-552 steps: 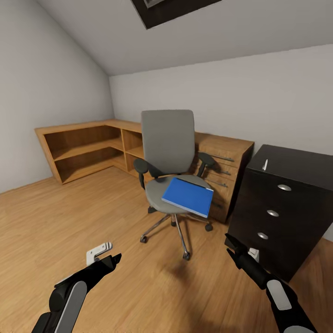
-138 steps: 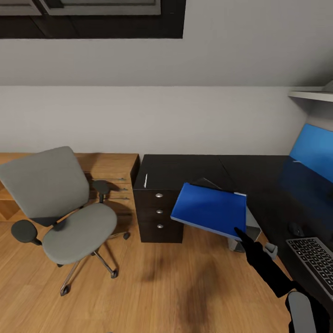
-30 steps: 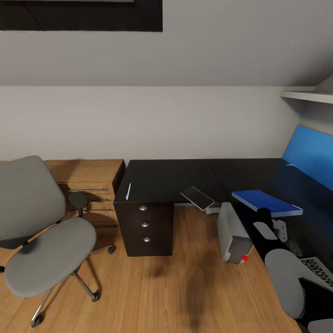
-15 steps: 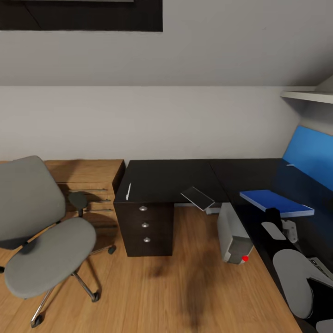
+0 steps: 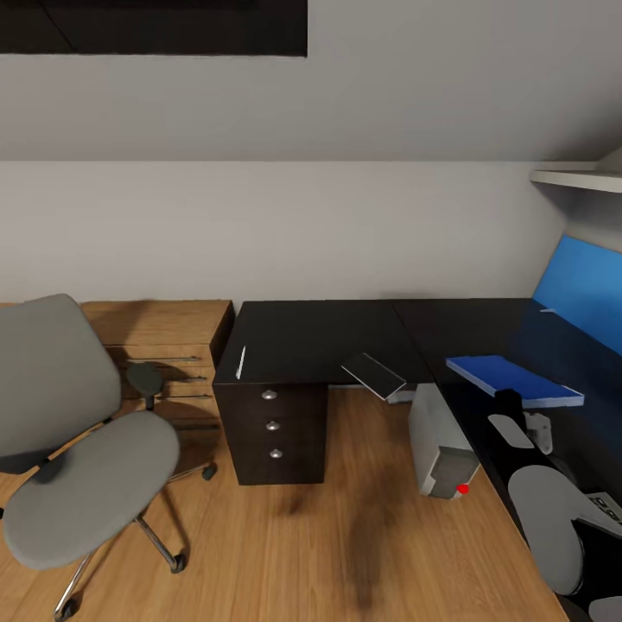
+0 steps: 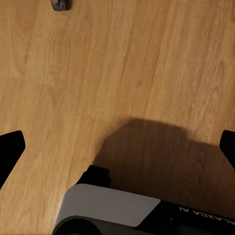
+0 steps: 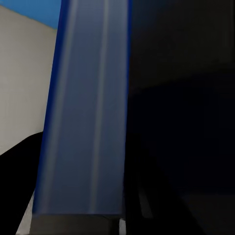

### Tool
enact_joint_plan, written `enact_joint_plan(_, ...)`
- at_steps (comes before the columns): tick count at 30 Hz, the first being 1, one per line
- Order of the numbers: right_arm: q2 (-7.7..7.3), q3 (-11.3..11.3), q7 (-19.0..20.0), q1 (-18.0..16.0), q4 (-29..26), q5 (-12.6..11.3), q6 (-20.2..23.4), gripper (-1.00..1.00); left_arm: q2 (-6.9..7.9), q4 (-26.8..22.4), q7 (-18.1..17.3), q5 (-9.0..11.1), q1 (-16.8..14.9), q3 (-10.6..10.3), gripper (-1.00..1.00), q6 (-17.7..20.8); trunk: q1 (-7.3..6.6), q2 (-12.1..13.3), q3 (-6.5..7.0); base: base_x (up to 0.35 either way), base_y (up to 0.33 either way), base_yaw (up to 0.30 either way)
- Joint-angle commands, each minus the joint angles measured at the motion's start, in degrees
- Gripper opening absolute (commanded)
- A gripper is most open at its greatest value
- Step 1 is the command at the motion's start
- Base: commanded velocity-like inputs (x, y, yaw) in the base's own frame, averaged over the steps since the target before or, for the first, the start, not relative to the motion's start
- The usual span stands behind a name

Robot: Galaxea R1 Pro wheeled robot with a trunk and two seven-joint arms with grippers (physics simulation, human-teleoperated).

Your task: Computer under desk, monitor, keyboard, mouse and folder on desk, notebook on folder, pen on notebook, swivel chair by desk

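Note:
The blue folder (image 5: 514,378) lies low over the right wing of the black desk (image 5: 311,333), and my right gripper (image 5: 510,401) is shut on its near edge; the right wrist view shows the folder (image 7: 83,122) edge-on between the jaws. A whitish pen (image 5: 240,361) rests above the drawers. The grey notebook (image 5: 373,375) sits tilted at the desk's inner corner. The computer (image 5: 441,441) stands on the floor by the desk. A corner of the keyboard (image 5: 609,505) peeks out behind my right arm. The swivel chair (image 5: 86,466) stands at the left. My left gripper (image 6: 117,149) hangs open over the floor. Monitor and mouse are out of view.
A light wooden drawer unit (image 5: 164,341) stands between the chair and the desk. A blue wall panel (image 5: 583,289) runs behind the desk's right wing, with a white shelf (image 5: 579,180) above it. Wooden floor (image 5: 328,536) spreads in front of the desk.
My right gripper still holds the folder over the desk's right wing. The whole view has shifted slightly.

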Motion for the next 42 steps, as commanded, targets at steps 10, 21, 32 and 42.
enact_joint_plan(10, 0.11, 0.13, 0.01, 0.05, -0.02, -12.97, -0.17, -1.00, 0.05, 0.00, 0.38, 0.56, -0.04, -0.47, 1.00, -0.21, 0.00, -0.03, -0.05, 0.000, 0.000, 0.000)
enact_joint_plan(21, 0.12, 0.16, 0.21, 0.05, -0.05, -13.23, -0.20, -1.00, 0.05, 0.00, 0.05, 0.60, -0.04, -0.53, 1.00, -0.03, 0.00, -0.03, -0.05, 0.000, 0.000, 0.000)
enact_joint_plan(32, -0.16, 0.16, 0.13, 0.05, -0.13, -13.11, -0.23, -1.00, 0.05, 0.00, 0.15, 0.60, -0.04, -0.54, 1.00, -0.12, 0.00, -0.03, -0.05, 0.000, 0.000, 0.000)
enact_joint_plan(42, -0.23, 0.16, 0.12, 0.05, -0.14, -13.06, -0.23, 1.00, 0.05, 0.00, 0.28, 0.60, -0.03, -0.51, 1.00, -0.12, 0.00, -0.03, -0.05, 0.000, 0.000, 0.000)
